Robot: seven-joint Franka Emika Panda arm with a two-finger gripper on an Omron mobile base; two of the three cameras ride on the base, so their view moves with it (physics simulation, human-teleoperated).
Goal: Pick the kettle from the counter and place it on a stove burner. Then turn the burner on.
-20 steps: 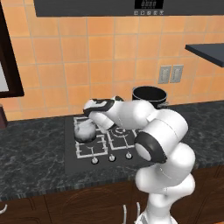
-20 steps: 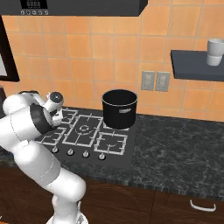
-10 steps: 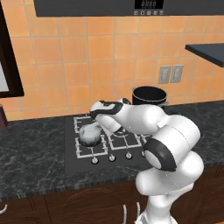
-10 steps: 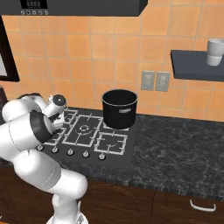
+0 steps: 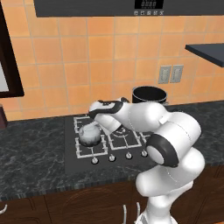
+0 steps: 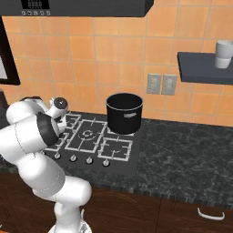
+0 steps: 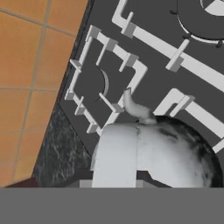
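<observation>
Kettle (image 5: 89,134) — over front-left burner (image 5: 92,146)

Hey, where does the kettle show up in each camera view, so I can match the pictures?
Left base view: the kettle sits left of centre, over the cooktop's front-left burner, under the arm's hand.
Right base view: at the far left, hidden behind the arm.
Hand view: it takes up the lower right, spout pointing up.
Shared landmark: the grey wire grates on the black cooktop.
</observation>
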